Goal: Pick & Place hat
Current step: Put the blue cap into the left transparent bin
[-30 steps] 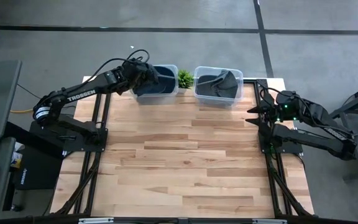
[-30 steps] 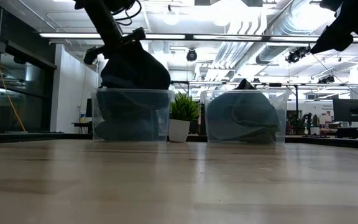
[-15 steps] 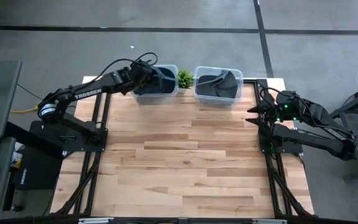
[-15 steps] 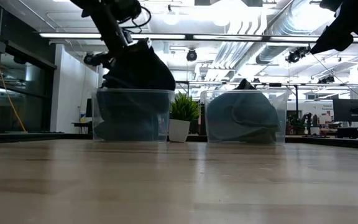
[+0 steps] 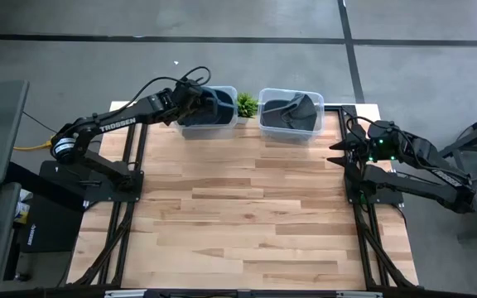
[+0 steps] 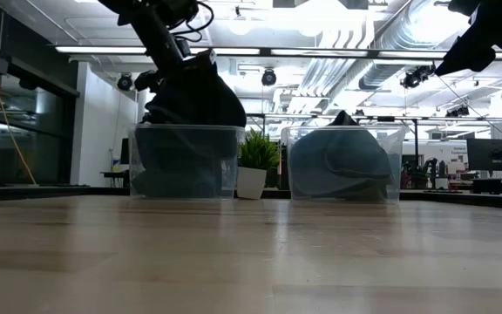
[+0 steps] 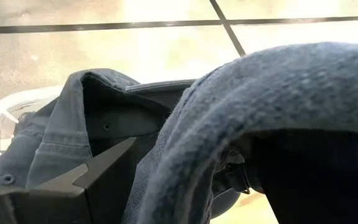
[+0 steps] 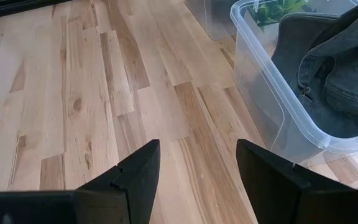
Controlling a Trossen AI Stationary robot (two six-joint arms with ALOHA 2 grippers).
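Left gripper (image 5: 195, 101) over left bin (image 5: 209, 122), at back of surface (image 5: 247, 207). Fingers look clenched on dark hat (image 6: 194, 94), part lifted above bin rim. More dark cloth down in bin.

Tips, my guess:
- Lift straight up, slow, so hat brim clears bin wall.
- Keep grip tight; cloth is floppy, may slip.
- Watch for second hat dragging along.
- Stay clear of plant (image 5: 247, 104) and right bin (image 5: 290, 116).

Right gripper (image 8: 194, 163) waits at right edge, fingers released, holding nothing.

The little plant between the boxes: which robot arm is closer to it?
Left. The left end effector is over the box beside the plant; the right end effector waits past the other box.
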